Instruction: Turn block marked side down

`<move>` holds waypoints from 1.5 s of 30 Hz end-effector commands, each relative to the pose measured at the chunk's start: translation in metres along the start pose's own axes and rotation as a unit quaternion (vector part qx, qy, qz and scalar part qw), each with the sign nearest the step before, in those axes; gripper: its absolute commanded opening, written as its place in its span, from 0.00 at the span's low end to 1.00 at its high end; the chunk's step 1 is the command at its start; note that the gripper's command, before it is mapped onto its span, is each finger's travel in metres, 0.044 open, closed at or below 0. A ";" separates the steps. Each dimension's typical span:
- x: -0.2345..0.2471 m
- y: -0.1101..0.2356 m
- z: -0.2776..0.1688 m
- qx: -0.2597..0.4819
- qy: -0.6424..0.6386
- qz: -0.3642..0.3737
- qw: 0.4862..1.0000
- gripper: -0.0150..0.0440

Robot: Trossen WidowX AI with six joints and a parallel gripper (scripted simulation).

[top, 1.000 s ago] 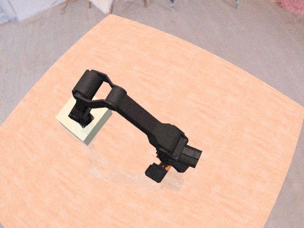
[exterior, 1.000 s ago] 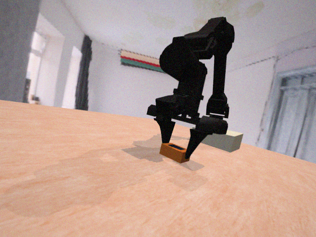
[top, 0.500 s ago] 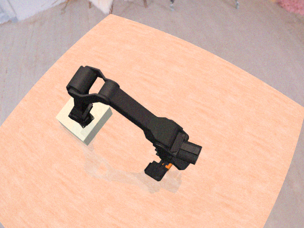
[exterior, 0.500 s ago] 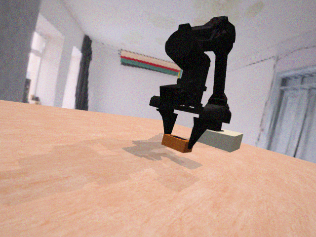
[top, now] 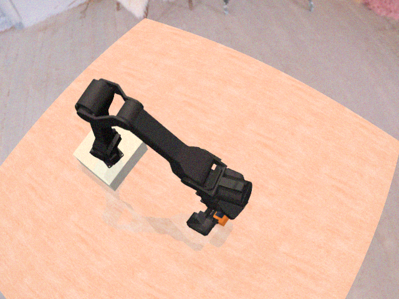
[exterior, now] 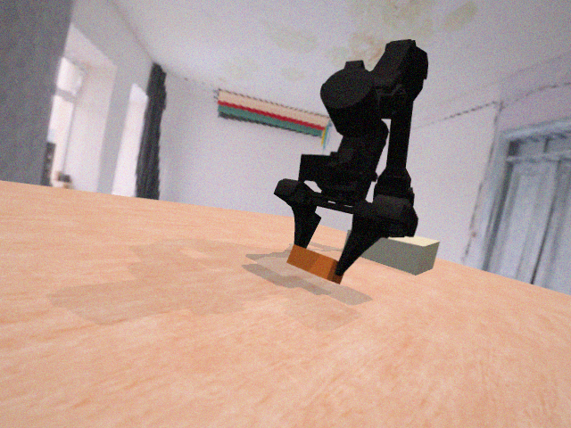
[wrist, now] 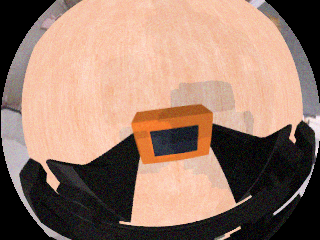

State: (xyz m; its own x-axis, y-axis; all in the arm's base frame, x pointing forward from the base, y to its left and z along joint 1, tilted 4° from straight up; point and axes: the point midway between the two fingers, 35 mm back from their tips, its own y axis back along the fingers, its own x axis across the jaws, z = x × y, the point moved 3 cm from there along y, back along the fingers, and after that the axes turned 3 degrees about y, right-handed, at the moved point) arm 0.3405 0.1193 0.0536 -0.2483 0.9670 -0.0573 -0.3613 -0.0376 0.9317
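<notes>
The orange block (top: 222, 220) (exterior: 313, 263) (wrist: 172, 116) is between my fingertips, tilted and slightly above the table (top: 274, 128) (exterior: 184, 368), with its shadow below it. Its marked side, a dark blue rectangle (wrist: 175, 141), faces the wrist camera. A little of the dark mark also shows in the top view; in the exterior view the marked side is turned out of sight. My gripper (exterior: 320, 260) (wrist: 173, 132) is shut on the block, one finger at each end. In the top view the wrist hides most of the fingers.
The arm stands on a pale base box (top: 128, 169) (exterior: 401, 255), behind the gripper in the exterior view. Shadows of the arm lie on the table around the block. The table's far edge shows in the top and exterior views.
</notes>
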 end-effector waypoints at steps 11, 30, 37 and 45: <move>-0.001 0.005 -0.010 -0.111 -0.001 -0.008 0.994 0.25; 0.002 -0.015 -0.012 -0.211 0.000 -0.011 0.978 0.25; 0.001 -0.027 -0.013 -0.257 0.006 -0.019 0.966 0.25; 0.001 -0.036 -0.018 -0.309 0.005 -0.020 0.951 0.25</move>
State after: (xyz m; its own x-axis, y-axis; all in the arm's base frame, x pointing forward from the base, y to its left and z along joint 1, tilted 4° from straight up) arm 0.3423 0.1194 0.0236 -0.2306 0.9691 -0.0878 -0.8252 -0.1469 0.5454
